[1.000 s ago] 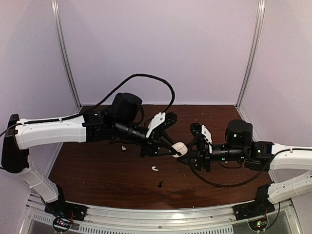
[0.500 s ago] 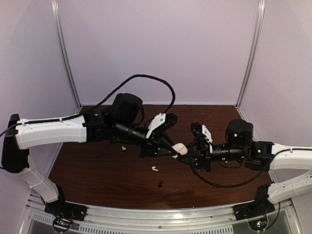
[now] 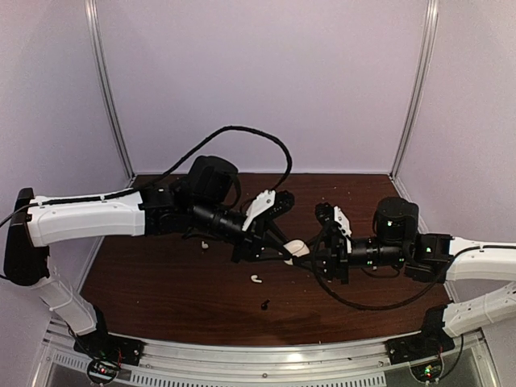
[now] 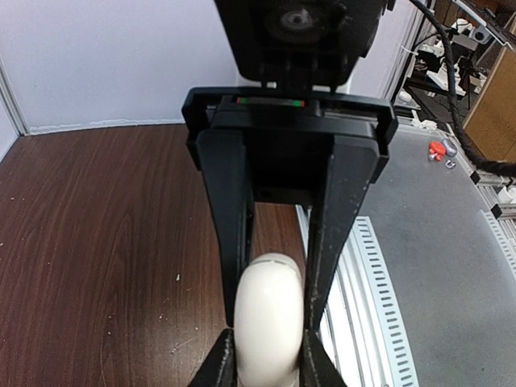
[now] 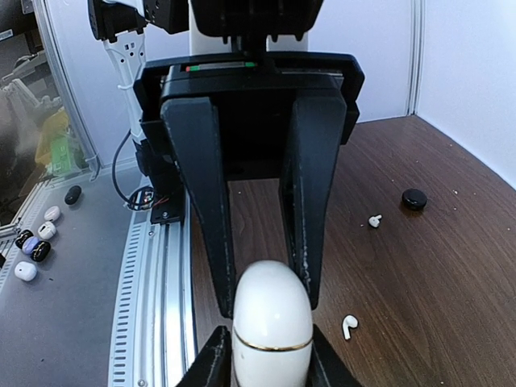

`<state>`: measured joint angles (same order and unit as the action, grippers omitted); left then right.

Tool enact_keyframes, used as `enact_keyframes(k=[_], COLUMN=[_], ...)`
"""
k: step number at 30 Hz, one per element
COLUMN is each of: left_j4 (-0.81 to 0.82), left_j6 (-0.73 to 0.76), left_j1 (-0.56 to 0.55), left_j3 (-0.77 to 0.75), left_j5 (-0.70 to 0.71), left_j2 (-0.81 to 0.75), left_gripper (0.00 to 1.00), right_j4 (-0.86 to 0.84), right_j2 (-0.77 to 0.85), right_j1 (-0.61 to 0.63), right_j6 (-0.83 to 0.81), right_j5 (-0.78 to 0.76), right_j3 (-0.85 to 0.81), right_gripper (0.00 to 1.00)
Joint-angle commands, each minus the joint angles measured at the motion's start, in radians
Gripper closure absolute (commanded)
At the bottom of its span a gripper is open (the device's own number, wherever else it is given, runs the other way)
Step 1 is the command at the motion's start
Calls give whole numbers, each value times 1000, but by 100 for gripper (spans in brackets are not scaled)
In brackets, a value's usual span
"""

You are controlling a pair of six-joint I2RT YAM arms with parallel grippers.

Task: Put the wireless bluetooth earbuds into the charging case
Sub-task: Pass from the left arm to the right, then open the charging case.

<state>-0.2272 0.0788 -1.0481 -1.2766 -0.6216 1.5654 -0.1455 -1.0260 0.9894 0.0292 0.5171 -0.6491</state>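
Observation:
A glossy white charging case (image 3: 297,247) with a thin gold seam hangs above the middle of the table, gripped from both sides. My left gripper (image 3: 285,251) is shut on one end of the case (image 4: 270,318). From the right, my right gripper (image 3: 310,257) has its fingers pressed on both sides of the other end of the case (image 5: 272,322). Two white earbuds lie loose on the wood, one (image 3: 256,278) just in front of the case and one (image 3: 204,244) under the left arm. A black earbud (image 3: 265,304) lies nearer the front edge.
A small black round object (image 5: 414,199) lies on the wood beyond the white earbuds (image 5: 349,326) (image 5: 375,219). The aluminium rail (image 3: 266,355) runs along the near edge. White walls enclose the table on three sides. A black cable (image 3: 242,129) arcs over the left arm.
The right gripper's jaws have narrowed onto the case. The case and both grippers have stayed at the same height. The loose earbuds lie where they were.

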Motion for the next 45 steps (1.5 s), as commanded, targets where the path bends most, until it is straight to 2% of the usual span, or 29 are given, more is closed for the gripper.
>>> enact_keyframes(k=[1, 6, 12, 16, 24, 37, 45], left_j4=[-9, -11, -4, 49, 113, 183, 297], left_j6=[18, 22, 0, -40, -76, -136, -208], left_j1=[4, 4, 4, 13, 41, 76, 146], left_j3=[-35, -36, -39, -6, 26, 81, 201], left_j5=[0, 10, 67, 77, 120, 171, 168], left_j2=[14, 14, 5, -24, -56, -104, -181], left_gripper=[100, 100, 71, 61, 61, 61, 48], right_j4=[-16, -8, -31, -69, -103, -140, -194], right_j2=[7, 6, 16, 41, 72, 106, 190], right_j1=[-5, -5, -5, -5, -5, -5, -5], right_j6=[-7, -13, -8, -7, -16, -57, -84], right_j5=[6, 6, 0, -7, 14, 12, -68], right_j3=[-15, -20, -4, 23, 50, 82, 119], right_gripper=[72, 78, 87, 90, 95, 97, 97])
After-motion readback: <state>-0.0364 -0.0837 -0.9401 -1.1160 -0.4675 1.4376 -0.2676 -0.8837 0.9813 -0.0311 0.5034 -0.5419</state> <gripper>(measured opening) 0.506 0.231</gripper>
